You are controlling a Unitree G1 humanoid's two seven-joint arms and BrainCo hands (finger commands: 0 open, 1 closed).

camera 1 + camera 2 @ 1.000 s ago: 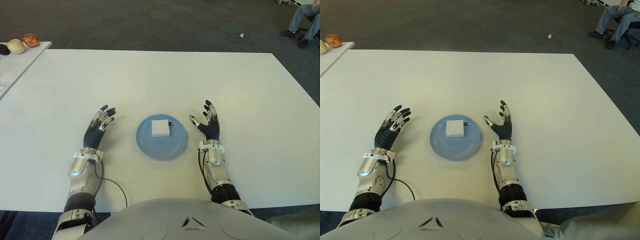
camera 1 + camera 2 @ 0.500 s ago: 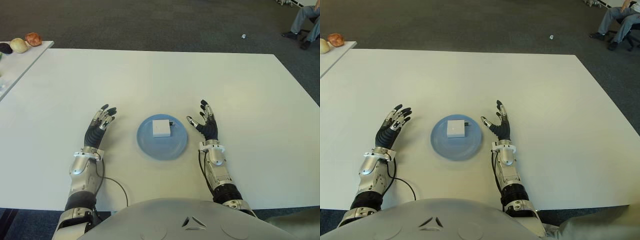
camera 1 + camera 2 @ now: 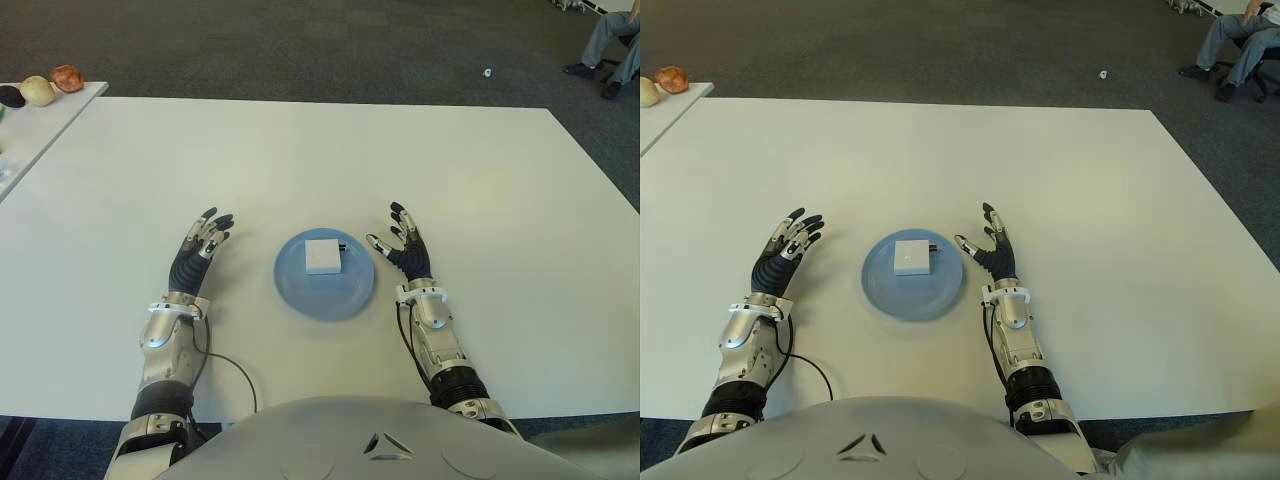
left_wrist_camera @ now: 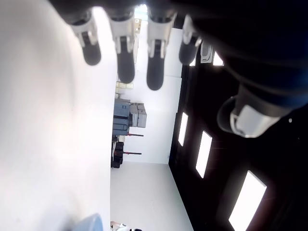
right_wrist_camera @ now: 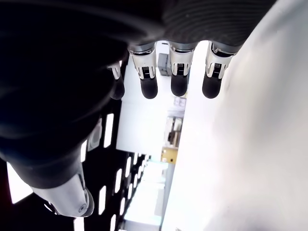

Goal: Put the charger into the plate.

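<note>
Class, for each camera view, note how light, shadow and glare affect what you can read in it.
Eye views: even overhead light, soft shadows only; the white charger stands out on the blue plate, both open hands clear. Left wrist view: the table is glared to near blank white, and the left hand is a dark silhouette. Right wrist view: the same, right hand backlit.

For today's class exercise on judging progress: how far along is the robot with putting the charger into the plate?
Done: the white charger lies inside the blue plate. In hand: nothing; the left hand left of the plate and the right hand right of it are open and empty. Left: nothing visible.
</note>
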